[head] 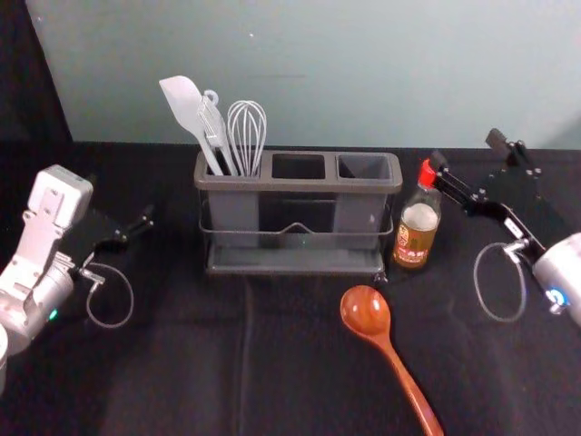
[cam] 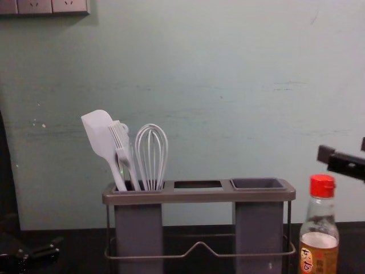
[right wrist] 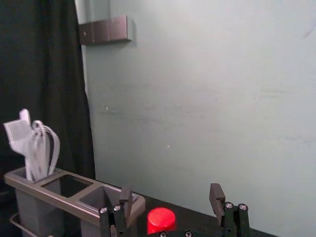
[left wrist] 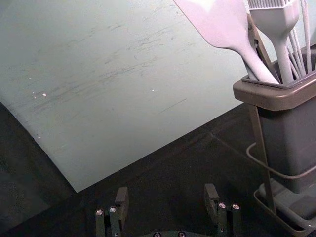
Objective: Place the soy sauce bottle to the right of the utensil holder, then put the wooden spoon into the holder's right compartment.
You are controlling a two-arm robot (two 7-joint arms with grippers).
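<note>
One wall [head: 363, 73] past black cloth [head: 163, 372]. The rack's [head: 300, 185] left cup [head: 234, 216] has three tools [head: 185, 102]; bottle [head: 416, 240] right, spoon [head: 367, 312] near. Left gripper [head: 121, 202], at left, and right gripper [head: 466, 150], by the bottle, are spread.

A white spatula [head: 182, 104], its blade leaning to the left, stands beside a white basting brush [cam: 120, 137] with bristles up and a white balloon whisk [head: 247, 136], wires uppermost. Behind them rises a pale grey-green wall [head: 345, 73] with faint scuffs and small white specks. A row of wall sockets [cam: 69, 5] is mounted high at left, near a black curtain [right wrist: 44, 74]. Black cloth [head: 182, 372] covers the bench.
</note>
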